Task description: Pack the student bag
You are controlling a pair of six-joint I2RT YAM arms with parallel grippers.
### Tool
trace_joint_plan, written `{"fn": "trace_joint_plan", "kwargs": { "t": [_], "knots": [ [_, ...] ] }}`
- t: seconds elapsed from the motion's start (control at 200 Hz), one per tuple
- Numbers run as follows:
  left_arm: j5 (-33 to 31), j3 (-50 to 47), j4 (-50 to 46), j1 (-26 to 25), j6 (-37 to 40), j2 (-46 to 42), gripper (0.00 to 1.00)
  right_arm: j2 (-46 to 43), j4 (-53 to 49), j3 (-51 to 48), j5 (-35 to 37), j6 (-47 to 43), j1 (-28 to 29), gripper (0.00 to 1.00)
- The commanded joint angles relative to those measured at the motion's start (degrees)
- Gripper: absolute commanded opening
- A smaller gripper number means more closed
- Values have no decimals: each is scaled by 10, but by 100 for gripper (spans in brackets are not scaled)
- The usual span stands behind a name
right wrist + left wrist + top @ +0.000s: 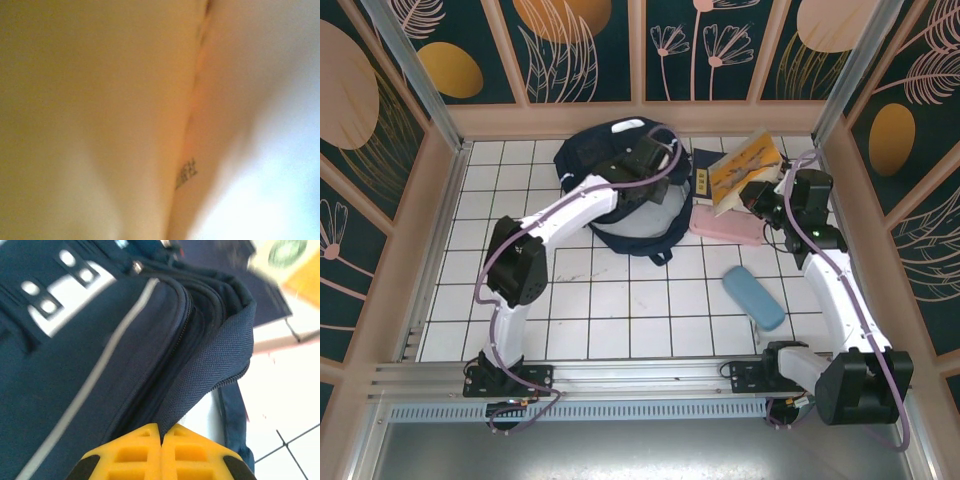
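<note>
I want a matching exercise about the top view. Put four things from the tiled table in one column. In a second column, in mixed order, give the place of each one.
Things
1. student bag
2. pink pouch
3. light blue case
4. yellow book

Places
A. lies alone, apart from the other three
B. far centre, with the left hand at its edge
C. far right, behind the pouch
D. just right of the bag, in front of the book

Pairs: 1-B, 2-D, 3-A, 4-C
</note>
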Motion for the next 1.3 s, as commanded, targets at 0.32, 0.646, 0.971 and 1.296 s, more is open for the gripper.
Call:
{"fn": "trace_joint_plan", "kwargs": {
  "t": [0.32, 0.646, 0.971, 1.296],
  "knots": [
    [-39, 92, 89, 48, -30, -36, 3, 18, 67, 20, -91, 43, 133, 0],
    [-8, 91, 93, 48, -27, -37, 3, 101, 250, -53, -78, 190, 173, 0],
    [28, 50, 79, 48, -2, -35, 3, 132, 245, -86, -39, 200, 167, 0],
    [40, 74, 78, 48, 6, -35, 2, 137, 524, -110, -119, 305, 159, 0]
  ]
}}
